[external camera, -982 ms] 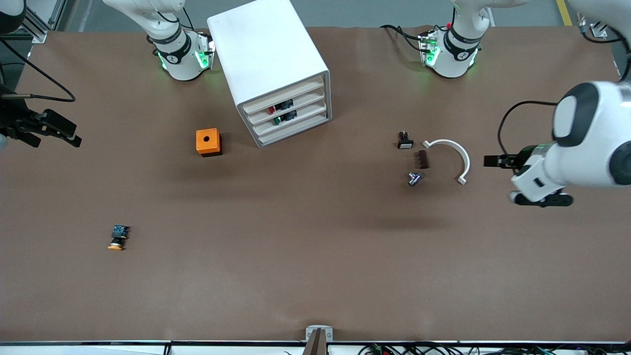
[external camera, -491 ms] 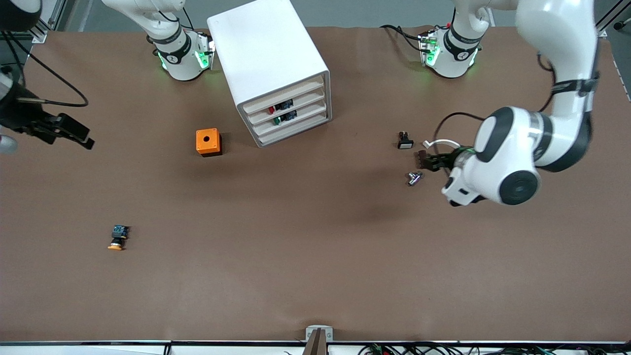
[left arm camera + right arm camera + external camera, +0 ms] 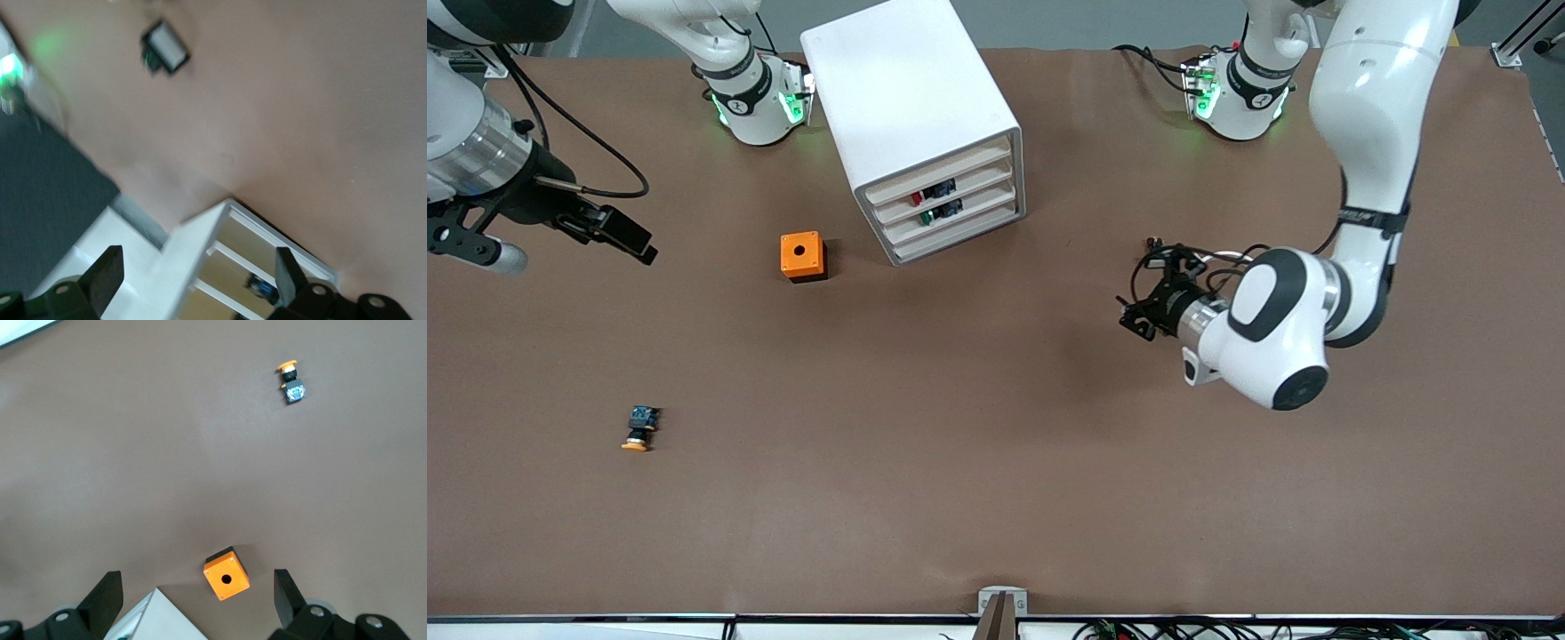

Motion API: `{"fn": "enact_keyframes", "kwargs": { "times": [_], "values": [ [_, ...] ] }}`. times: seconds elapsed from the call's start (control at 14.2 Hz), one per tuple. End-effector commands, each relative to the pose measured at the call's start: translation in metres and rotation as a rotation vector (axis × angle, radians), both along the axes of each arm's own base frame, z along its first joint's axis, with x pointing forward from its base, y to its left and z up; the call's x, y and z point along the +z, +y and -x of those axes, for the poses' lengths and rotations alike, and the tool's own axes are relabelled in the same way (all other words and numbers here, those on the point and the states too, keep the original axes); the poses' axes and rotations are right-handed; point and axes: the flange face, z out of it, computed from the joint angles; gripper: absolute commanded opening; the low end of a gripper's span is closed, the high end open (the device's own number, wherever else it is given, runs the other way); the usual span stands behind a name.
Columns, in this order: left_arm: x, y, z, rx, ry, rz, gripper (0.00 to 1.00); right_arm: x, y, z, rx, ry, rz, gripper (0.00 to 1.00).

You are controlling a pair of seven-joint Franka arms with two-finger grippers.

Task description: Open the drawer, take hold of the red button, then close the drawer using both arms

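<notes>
1. We see the right gripper (image 3: 636,242) in the air over the table (image 3: 960,462) at the right arm's end. In the right wrist view its fingers (image 3: 107,597) stand wide apart with nothing between them.
2. Under this gripper, nearer to the front camera, a button with an orange-yellow cap (image 3: 638,429) lies alone on the table.
3. An orange box (image 3: 803,256) with a round hole in its top sits between the right gripper and the cabinet (image 3: 920,124), just beside the cabinet.
4. The cabinet has four drawers, all pushed in. The drawer (image 3: 941,189) second from the top holds the red button (image 3: 917,199). The one below holds a green button (image 3: 927,216).
5. The left gripper (image 3: 1134,317) hangs over the table toward the left arm's end, well apart from the cabinet, and it points at the drawer fronts. Its fingers (image 3: 100,277) are spread apart and empty.
6. Close by this gripper a small black part with a white face (image 3: 165,52) lies on the table.
</notes>
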Motion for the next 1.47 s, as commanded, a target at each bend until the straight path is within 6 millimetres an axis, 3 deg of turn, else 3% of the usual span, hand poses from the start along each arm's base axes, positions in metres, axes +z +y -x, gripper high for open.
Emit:
{"fn": "enact_keyframes", "kwargs": {
  "times": [0.0,0.21,0.35,0.84,0.98,1.12,1.4],
  "values": [
    [-0.011,-0.038,0.012,0.094,0.146,-0.082,1.0,0.003,0.019,0.008,-0.129,0.015,0.006,1.0],
    [-0.041,-0.077,0.032,0.206,0.313,-0.212,1.0,0.001,0.045,0.014,-0.219,0.034,0.006,1.0],
    [-0.051,-0.104,0.049,0.22,0.382,-0.276,1.0,0.001,0.059,0.017,-0.267,0.04,0.0,1.0],
    [-0.079,-0.158,0.095,0.256,0.562,-0.453,1.0,0.0,0.105,0.029,-0.467,0.079,-0.045,1.0],
    [-0.081,-0.167,0.101,0.261,0.6,-0.441,0.77,0.0,0.11,0.029,-0.528,0.1,-0.077,1.0],
    [-0.082,-0.179,0.111,0.25,0.624,-0.43,0.61,0.0,0.119,0.033,-0.545,0.109,-0.082,1.0],
    [-0.091,-0.196,0.128,0.228,0.653,-0.43,0.57,-0.001,0.147,0.043,-0.594,0.118,-0.076,1.0]
  ]
}}
